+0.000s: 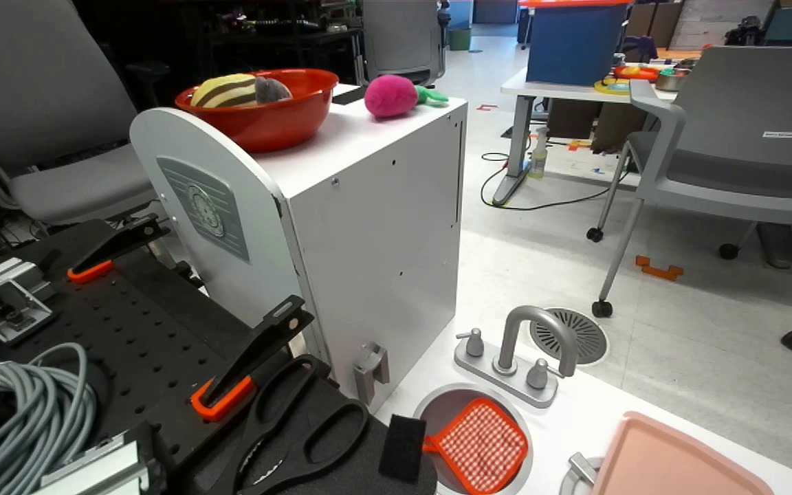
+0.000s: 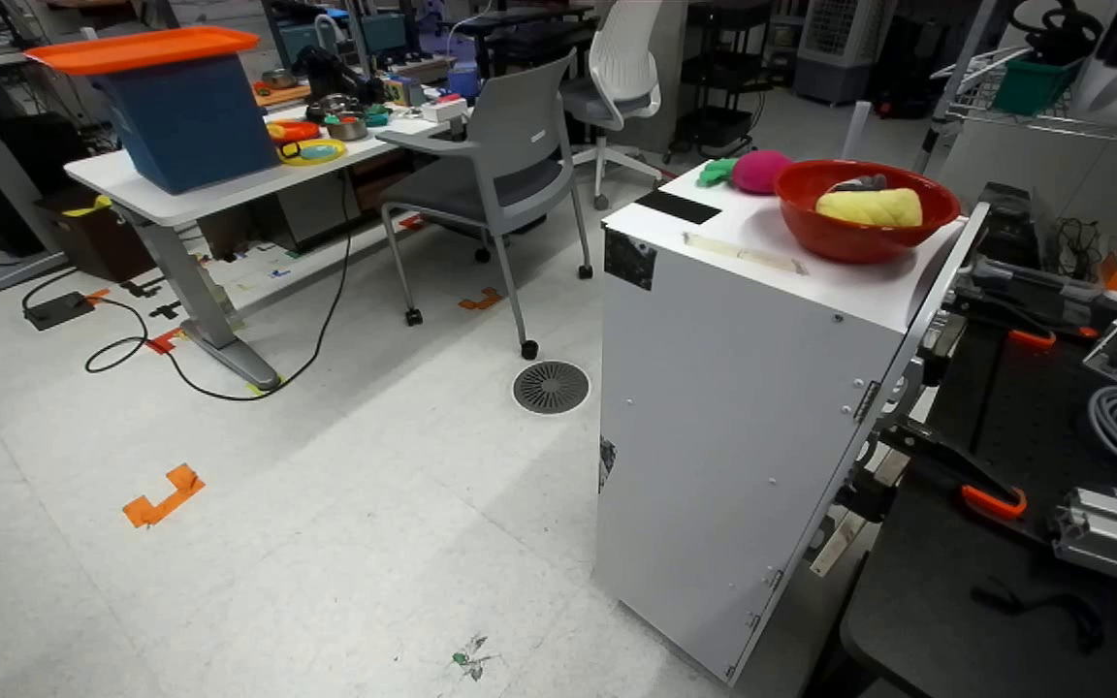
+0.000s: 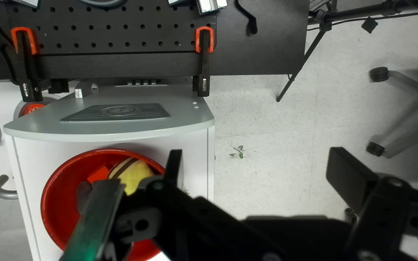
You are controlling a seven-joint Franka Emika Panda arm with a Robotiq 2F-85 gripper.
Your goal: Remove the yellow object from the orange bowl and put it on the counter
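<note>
Wrist view shows the empty claw (image 3: 257,165) spread wide, pale floor (image 3: 274,145) visible between its jaws.

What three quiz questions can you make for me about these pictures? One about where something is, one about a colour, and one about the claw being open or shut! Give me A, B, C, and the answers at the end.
1. How is the claw?
A) shut tight
B) wide open
C) open just a crack

2. What colour is the leafy end of the pink toy?
A) green
B) blue
C) black

3. Where is the yellow thing?
A) in the claw
B) under the pink toy
C) inside the orange bowl

Answers:
1. B: the wrist view shows a big gap between its jaws.
2. A: the leafy end looks green in both exterior views.
3. C: all three views show it inside the orange bowl.
</note>
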